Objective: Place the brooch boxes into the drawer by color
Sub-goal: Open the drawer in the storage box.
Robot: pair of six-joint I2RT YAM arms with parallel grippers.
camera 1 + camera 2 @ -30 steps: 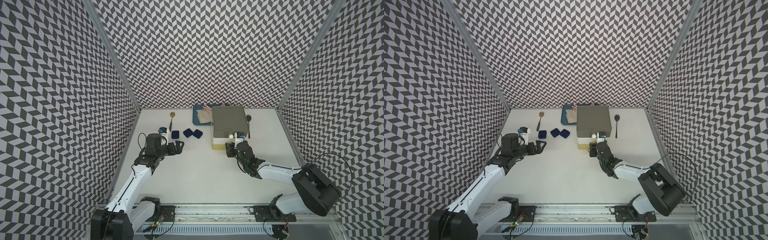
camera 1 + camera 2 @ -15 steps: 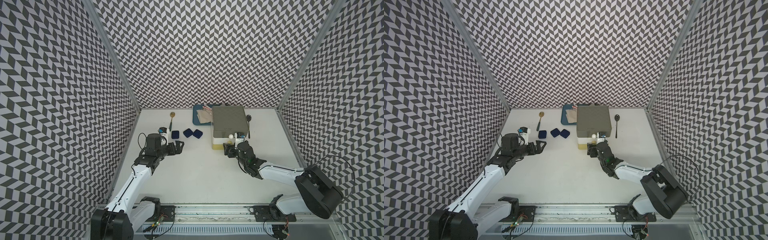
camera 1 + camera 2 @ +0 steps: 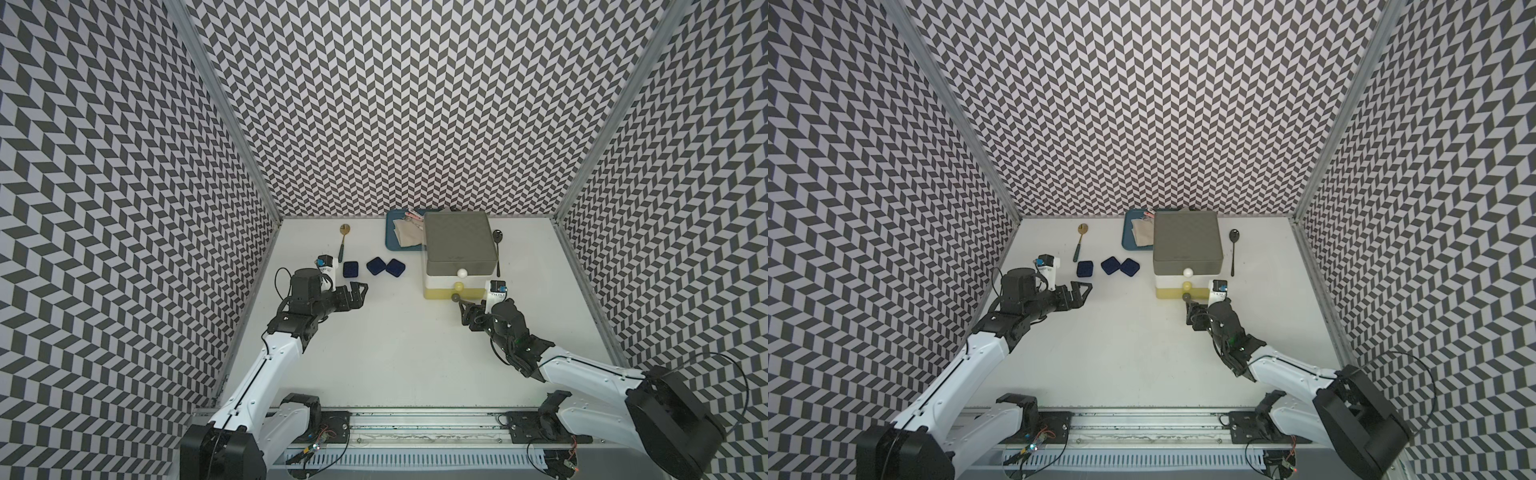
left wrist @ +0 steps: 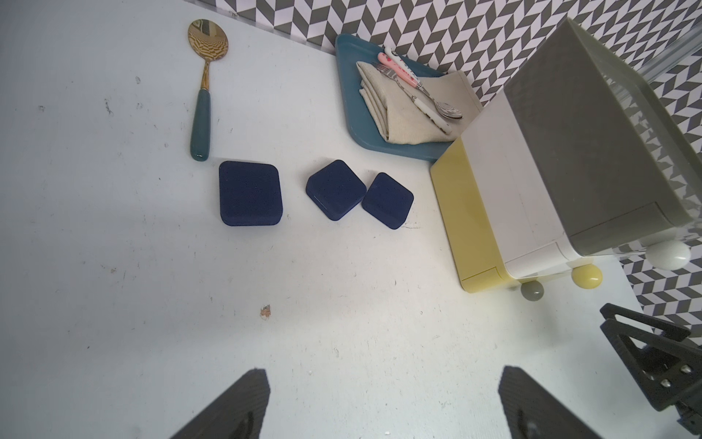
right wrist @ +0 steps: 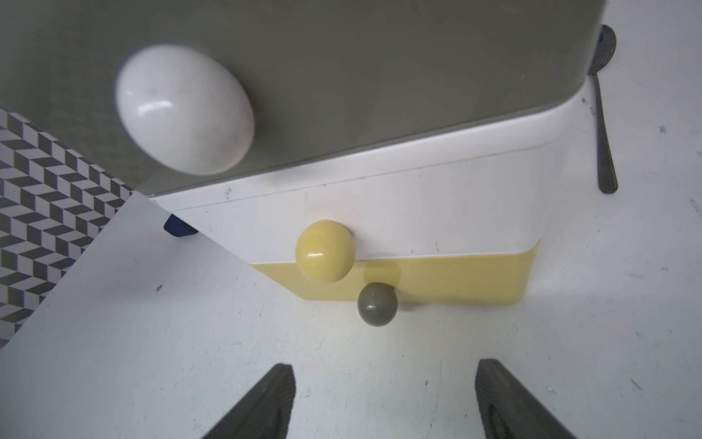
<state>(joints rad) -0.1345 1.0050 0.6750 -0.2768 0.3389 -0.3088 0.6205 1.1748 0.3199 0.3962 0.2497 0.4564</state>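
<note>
Brooch boxes (image 3: 376, 265): you see three, all navy, lying flat on the white surface (image 3: 395, 357), on the left arm's side of the drawer (image 3: 459, 243). In the left wrist view, one box (image 4: 250, 198) lies alone near the handle tip of a gold spoon (image 4: 200, 91). The other two (image 4: 335, 189) (image 4: 387, 200) sit turned cornerwise, just beside each other; you cannot tell whether they touch.

The drawer stands near the back wall in three tiers: grey over white over yellow. All three fronts look pushed in. In the right wrist view, a white knob (image 5: 184, 110) sits on the grey tier, a yellow knob (image 5: 324, 251) on the white tier and a grey knob (image 5: 377, 304) on the yellow tier. A blue tray (image 3: 390, 245) holding a folded napkin (image 4: 402, 110) and cutlery lies against the drawer's side toward the boxes. A black spoon (image 3: 497, 249) lies along its other side.

Your right gripper (image 5: 383, 368) points at the grey knob from just in front of it. Its jaws are parted with nothing between them, and a strip of bare surface separates the fingertips from the knob.

Your left gripper (image 4: 383, 372) hangs well above the surface with its jaws spread wide and empty. It faces the three boxes, near them but clearly apart.
</note>
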